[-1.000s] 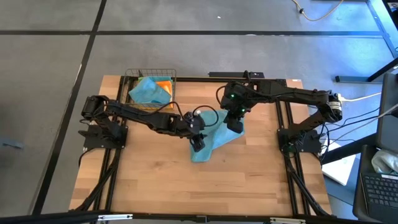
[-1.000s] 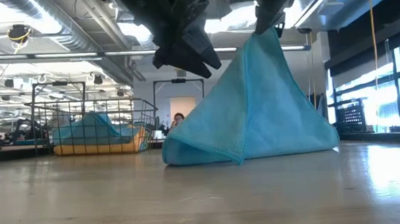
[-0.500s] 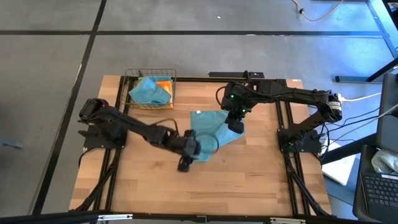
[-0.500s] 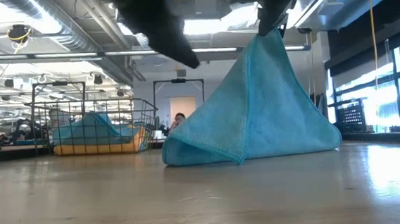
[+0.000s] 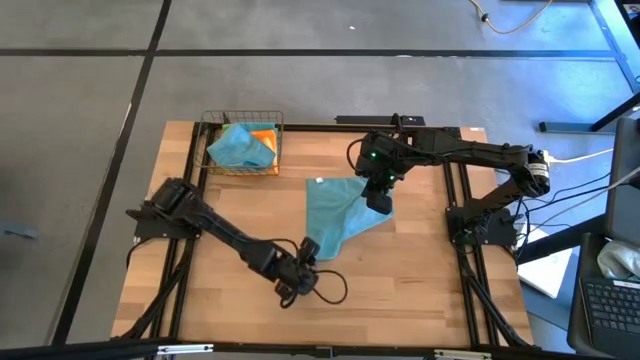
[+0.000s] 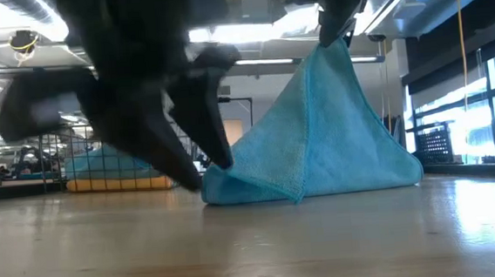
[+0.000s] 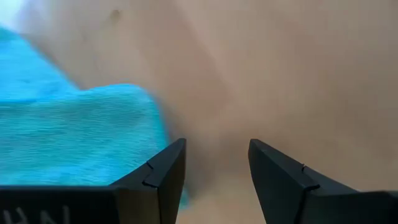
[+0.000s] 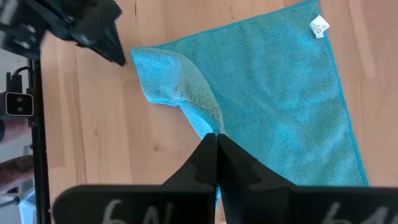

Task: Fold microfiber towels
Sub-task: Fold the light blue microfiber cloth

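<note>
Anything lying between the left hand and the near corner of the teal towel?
Nothing: in the left wrist view only bare wood table shows ahead of the open left hand, with the teal towel right beside one finger.

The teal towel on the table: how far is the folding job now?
Nothing looks folded yet. In hand: the right gripper is shut on one corner of the soft teal microfiber towel, lifting it into a tent, while the open left gripper sits low by its near corner. Left: teal and orange towels wait bunched in the wire basket.
</note>
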{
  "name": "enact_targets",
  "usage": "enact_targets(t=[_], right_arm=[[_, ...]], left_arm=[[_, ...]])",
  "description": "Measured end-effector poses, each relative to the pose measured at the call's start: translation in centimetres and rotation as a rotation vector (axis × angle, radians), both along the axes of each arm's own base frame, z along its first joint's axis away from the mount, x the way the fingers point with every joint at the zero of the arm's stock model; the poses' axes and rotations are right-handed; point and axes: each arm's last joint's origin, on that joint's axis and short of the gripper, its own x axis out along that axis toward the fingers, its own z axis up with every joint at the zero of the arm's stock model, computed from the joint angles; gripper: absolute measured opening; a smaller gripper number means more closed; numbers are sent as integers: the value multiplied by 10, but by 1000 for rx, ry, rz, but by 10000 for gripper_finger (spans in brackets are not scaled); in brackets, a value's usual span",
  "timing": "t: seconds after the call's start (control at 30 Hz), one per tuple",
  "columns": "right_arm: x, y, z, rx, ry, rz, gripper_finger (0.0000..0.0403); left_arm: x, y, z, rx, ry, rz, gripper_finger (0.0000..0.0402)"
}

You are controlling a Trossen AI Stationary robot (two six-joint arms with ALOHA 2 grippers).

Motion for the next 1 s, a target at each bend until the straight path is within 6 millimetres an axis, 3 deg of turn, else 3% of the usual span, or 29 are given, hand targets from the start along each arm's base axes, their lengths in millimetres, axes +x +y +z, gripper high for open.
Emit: enact_targets(t=[0.27, 0.63, 1.0], right_arm=[[0, 0, 0, 5, 5, -26, 6], [1, -1, 0, -2, -2, -33, 6], [2, -1, 1, 2, -15, -52, 6]], left_arm=[[18, 6, 3, 137, -183, 22, 170], [29, 27, -20, 150, -87, -11, 171], [34, 41, -22, 117, -81, 52, 169]])
